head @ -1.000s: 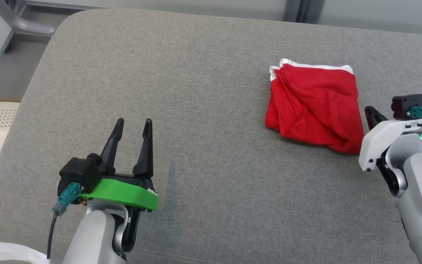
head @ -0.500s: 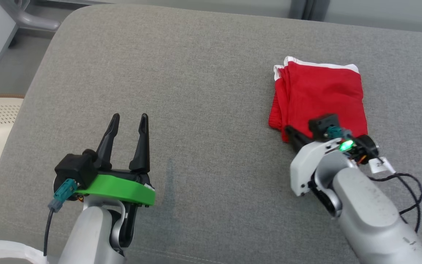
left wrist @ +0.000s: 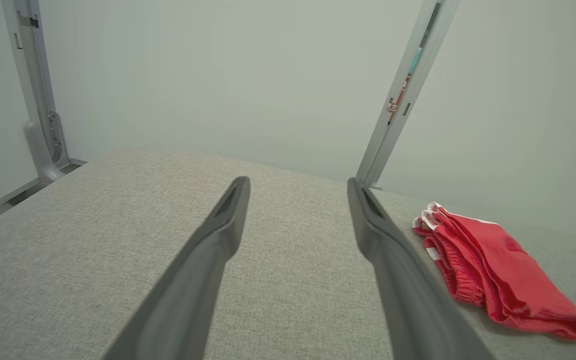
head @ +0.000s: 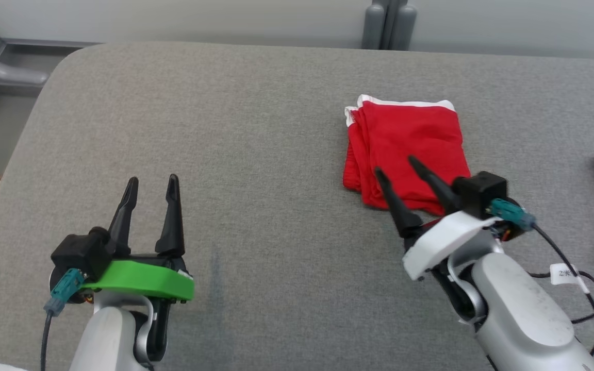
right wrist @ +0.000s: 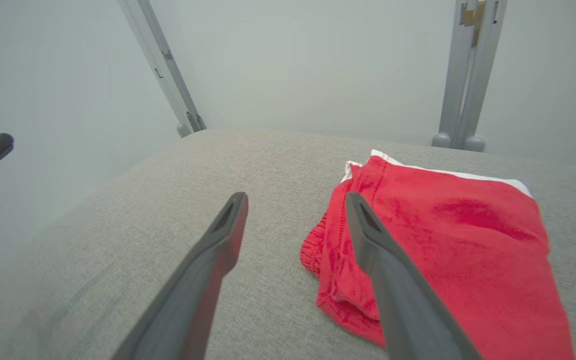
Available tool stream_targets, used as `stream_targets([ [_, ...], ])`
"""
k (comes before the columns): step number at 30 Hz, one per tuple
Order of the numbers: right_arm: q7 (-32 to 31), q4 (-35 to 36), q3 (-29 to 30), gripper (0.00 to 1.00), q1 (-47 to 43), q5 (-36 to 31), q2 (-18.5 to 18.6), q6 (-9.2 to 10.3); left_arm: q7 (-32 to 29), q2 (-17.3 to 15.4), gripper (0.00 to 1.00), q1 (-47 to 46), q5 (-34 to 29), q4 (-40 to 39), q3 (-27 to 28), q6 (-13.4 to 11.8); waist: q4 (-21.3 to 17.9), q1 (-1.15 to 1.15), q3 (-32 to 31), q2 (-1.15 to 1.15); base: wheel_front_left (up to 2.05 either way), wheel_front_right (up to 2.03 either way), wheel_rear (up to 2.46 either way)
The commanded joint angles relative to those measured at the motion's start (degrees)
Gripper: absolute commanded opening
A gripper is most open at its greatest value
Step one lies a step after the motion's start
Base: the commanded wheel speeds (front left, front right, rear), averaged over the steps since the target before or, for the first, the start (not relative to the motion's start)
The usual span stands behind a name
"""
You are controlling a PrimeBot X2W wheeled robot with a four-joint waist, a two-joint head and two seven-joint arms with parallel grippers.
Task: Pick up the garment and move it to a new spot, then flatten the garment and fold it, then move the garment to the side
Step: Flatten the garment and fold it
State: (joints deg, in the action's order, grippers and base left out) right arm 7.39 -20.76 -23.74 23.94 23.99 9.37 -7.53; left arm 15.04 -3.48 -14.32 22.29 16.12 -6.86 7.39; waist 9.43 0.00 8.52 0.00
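Though close, garment (head: 405, 139) just ahead of right pincer (head: 395, 165).

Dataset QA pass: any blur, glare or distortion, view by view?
Head view: sharp but for the motion-blurred right gripper, flat light, no glare, faint shadow at the garment. Left wrist view: posts lean from wide-angle distortion, own fingers soft. Right wrist view: same lean, garment's red oversaturated, folds smeared.

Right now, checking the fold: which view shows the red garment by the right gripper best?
Head view: the red garment shows nearly whole from above, right gripper over its near edge. Right wrist view crops it; left wrist, oblique.
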Motion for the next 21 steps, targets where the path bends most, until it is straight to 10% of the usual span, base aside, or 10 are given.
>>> stream_targets([
  [1, 1.0, 1.4, 3.5, 1.00, -2.3, -1.6, -0.1, 0.09, 0.2, -0.6, 1.00, 1.5, -0.2, -0.2, 0.9, 0.1, -2.8, 0.00, -2.3, 0.00, 0.00, 0.00, 0.00],
  [11, -1.4, 8.3, 21.4, 1.00, -12.2, -8.9, 0.0, 0.08, 0.2, -0.9, 1.00, 6.3, -1.8, -0.5, 5.4, 0.1, -7.8, 0.00, -6.1, 0.00, 0.00, 0.00, 0.00],
  [21, -3.2, 6.0, 20.9, 1.00, -13.4, -9.6, 0.4, 0.08, 0.2, -0.7, 1.00, 9.5, -3.0, -0.5, 6.4, 0.1, -10.7, 0.00, -7.9, 0.00, 0.00, 0.00, 0.00],
])
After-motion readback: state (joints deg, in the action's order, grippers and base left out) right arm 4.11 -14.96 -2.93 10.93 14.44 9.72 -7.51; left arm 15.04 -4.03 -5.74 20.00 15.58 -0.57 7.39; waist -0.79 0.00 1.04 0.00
